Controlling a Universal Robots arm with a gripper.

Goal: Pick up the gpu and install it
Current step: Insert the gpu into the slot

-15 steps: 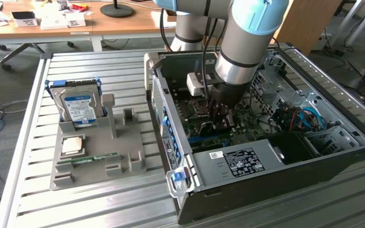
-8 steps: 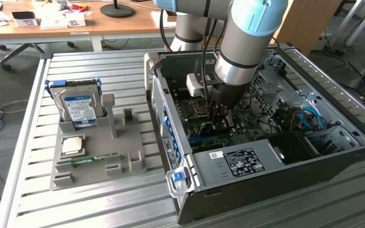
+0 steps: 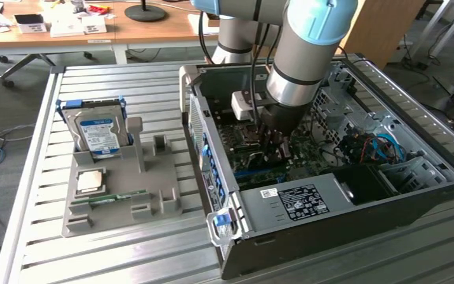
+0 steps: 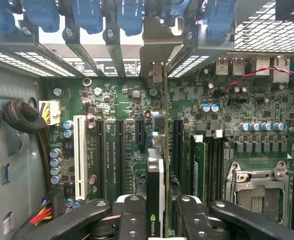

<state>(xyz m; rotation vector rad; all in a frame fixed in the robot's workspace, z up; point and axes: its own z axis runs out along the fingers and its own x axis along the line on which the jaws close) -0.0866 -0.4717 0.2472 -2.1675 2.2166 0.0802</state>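
The open computer case (image 3: 416, 195) is shown lying on its side on the slatted metal table (image 3: 116, 248), with the arm (image 3: 310, 53) reaching down into it and the gripper (image 3: 276, 155) set low over the motherboard (image 4: 117, 145). In the wrist view the gripper (image 4: 157, 220) is seen closed to a narrow gap on the gpu (image 4: 157, 170), which is held edge-on between the two black fingers (image 4: 132, 220) and stands above the board among the dark expansion slots (image 4: 121, 150). The step in hand is judged to be the seating of the card. For this to be done well, the card's lower edge should be kept parallel to the chosen slot and directly over it, the silver end bracket (image 4: 159, 50) should be lined up with the open bay in the rear panel between the blue retainer clips (image 4: 87, 15), and pressure should be applied straight down without tilt, so that neither end is driven in first. Whether the edge connector has already entered a slot cannot be told. The gpu appears as a thin green circuit card seen along its edge, with a black cooler block on one face bearing a small green-and-white logo near the fingers, and a bright metal bracket at its far end. Outside the case, a hard drive (image 3: 99, 133) stands in a grey holder (image 3: 125, 201).
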